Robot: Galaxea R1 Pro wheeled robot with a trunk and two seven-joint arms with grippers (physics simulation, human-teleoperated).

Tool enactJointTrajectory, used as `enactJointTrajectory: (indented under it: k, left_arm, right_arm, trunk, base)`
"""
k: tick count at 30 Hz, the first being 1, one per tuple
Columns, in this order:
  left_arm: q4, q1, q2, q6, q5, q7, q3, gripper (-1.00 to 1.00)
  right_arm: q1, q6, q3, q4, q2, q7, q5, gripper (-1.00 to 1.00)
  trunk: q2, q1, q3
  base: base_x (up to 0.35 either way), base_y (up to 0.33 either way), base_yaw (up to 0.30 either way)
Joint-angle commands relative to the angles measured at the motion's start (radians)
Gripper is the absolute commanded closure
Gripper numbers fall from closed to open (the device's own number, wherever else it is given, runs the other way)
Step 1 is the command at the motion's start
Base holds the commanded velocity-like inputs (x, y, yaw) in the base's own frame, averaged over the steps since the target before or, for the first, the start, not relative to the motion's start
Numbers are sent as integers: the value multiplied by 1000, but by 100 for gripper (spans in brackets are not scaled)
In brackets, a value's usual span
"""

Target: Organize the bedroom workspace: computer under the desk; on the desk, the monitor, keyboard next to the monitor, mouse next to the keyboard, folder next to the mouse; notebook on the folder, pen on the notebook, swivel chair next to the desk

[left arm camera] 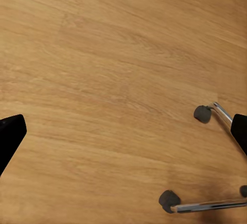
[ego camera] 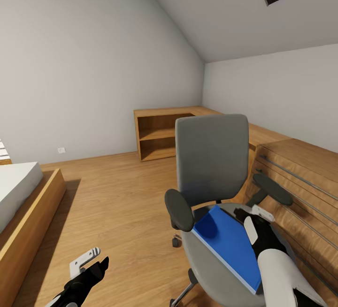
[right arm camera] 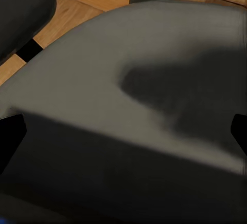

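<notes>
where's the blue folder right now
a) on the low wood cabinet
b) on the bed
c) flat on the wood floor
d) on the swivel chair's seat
d: in the head view the blue folder lies on the grey seat of the swivel chair, between its black armrests, with the right gripper just above its right edge.

Head cam looking forward and down from high up, taking in the swivel chair (ego camera: 213, 180) and wood floor (ego camera: 117, 194). Left wrist cam pointing straight down at floor and chair castors (left arm camera: 170, 200). Right wrist cam hovering close, staring at the chair's seat (right arm camera: 154, 80).
</notes>
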State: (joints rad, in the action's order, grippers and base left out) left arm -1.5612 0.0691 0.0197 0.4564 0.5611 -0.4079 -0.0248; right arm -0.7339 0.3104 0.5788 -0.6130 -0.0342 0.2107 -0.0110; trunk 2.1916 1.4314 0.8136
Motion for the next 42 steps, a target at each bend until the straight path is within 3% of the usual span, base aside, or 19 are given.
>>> enactJointTrajectory:
  k: [1, 9, 30, 42]
  left_arm:
    - [-2, 0, 1, 3, 10, -6, -1, -100]
    - [-2, 0, 1, 2, 9, -6, 0, -100]
    - [-2, 0, 2, 2, 9, -5, -1, -100]
    - [-2, 0, 2, 3, 14, -3, -1, -100]
  right_arm:
    - [-1, 6, 3, -1, -1, 7, -1, -100]
    - [-1, 7, 3, 2, -3, 43, -1, -100]
    - [-1, 7, 1, 4, -4, 55, -1, -100]
    - [-1, 7, -12, 38, -4, 75, -2, -100]
  trunk:
    - [0, 0, 1]
    - [0, 0, 1]
    - [0, 0, 1]
    - [0, 0, 1]
  base:
    - [0, 0, 0]
    - [0, 0, 0]
    - [-2, 0, 0]
    - [-157, 108, 0]
